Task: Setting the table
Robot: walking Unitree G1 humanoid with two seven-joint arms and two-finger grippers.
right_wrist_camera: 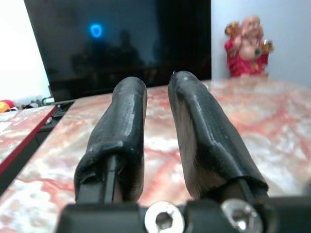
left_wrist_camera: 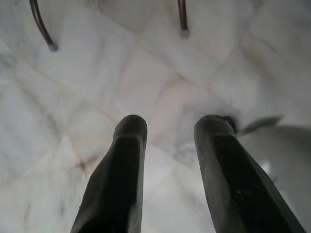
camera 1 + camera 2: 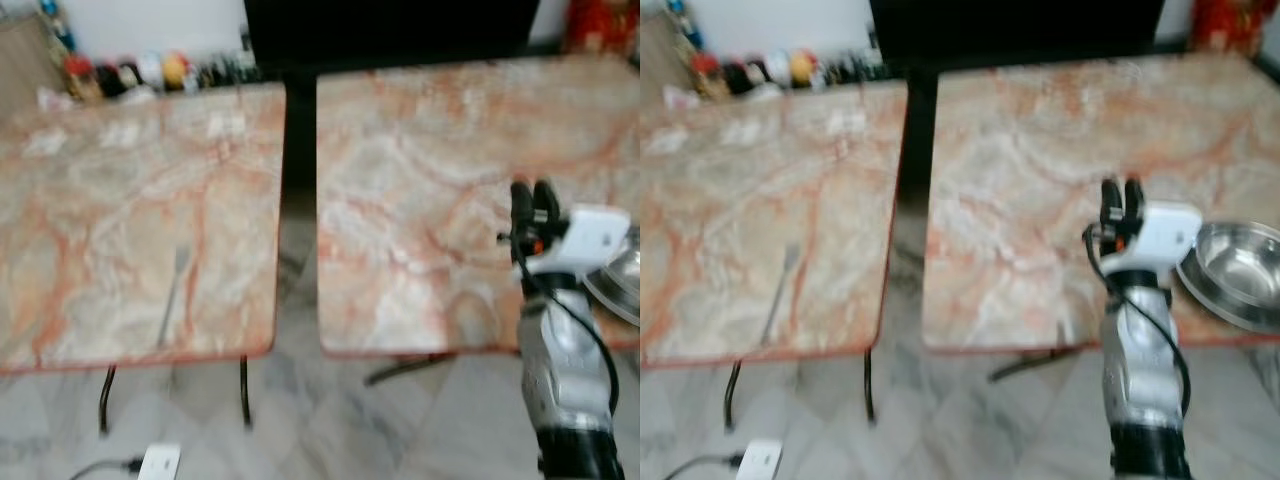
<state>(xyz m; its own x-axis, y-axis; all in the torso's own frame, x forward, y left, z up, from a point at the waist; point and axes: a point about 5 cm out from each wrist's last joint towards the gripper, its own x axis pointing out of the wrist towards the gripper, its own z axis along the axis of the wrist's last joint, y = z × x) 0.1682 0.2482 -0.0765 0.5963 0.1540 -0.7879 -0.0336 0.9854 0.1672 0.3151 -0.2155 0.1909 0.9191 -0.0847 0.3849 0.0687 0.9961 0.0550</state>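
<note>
Two marble-topped tables stand side by side. A fork lies on the left table, towards its front edge. A steel bowl sits at the right table's front right corner. My right gripper is raised over the right table's front part, just left of the bowl, fingers pointing away from me. In the right wrist view its fingers stand a narrow gap apart with nothing between them. My left gripper hangs open over the tiled floor, holding nothing.
A dark gap separates the two tables. A black screen stands behind them, with a red figurine at the back right and small colourful items at the back left. A white camera housing sits on my left gripper.
</note>
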